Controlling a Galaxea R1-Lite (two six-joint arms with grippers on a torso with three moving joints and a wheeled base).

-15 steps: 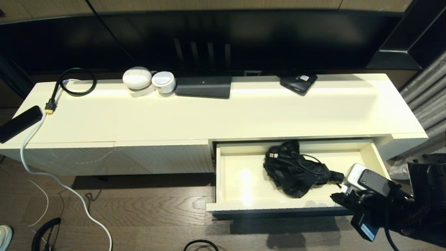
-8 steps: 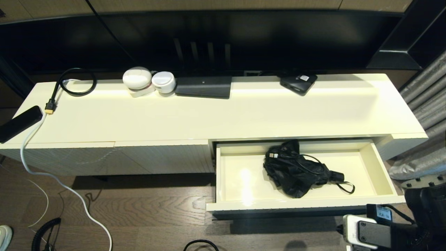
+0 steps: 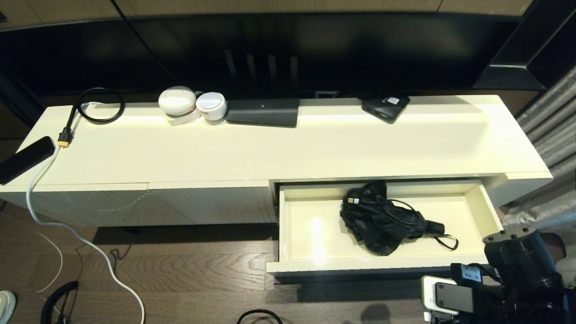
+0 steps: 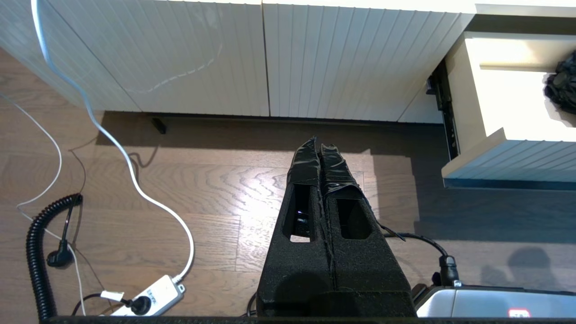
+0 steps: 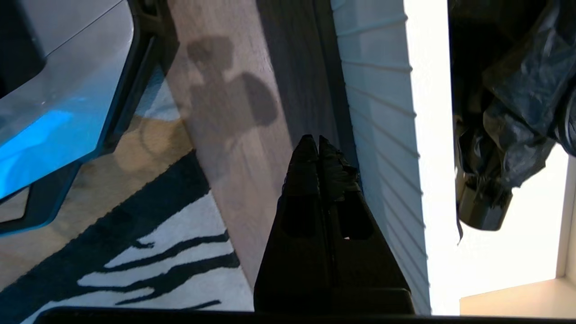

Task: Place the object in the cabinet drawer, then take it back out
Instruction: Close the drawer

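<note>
The cabinet drawer (image 3: 382, 266) stands pulled open at the right of the cream cabinet. Inside it lies a black folded umbrella (image 3: 382, 220), its wrist strap trailing right. The right wrist view shows that umbrella (image 5: 508, 112) beyond the drawer's ribbed front (image 5: 382, 135). My right gripper (image 5: 315, 139) is shut and empty, low in front of the drawer face, over the floor. The right arm (image 3: 517, 270) shows at the lower right of the head view. My left gripper (image 4: 318, 143) is shut, parked over the wood floor left of the drawer (image 4: 508, 157).
The cabinet top (image 3: 315, 144) carries two white round devices (image 3: 177, 101), a black box (image 3: 263, 112), a small black unit (image 3: 386, 107) and a looped cable (image 3: 96, 105). A power strip (image 4: 148, 294) and cords lie on the floor. A zebra rug (image 5: 135, 252) lies near the right arm.
My right gripper has drawn back out of the drawer, from the umbrella's handle end to below the drawer front. The umbrella stays in the drawer.
</note>
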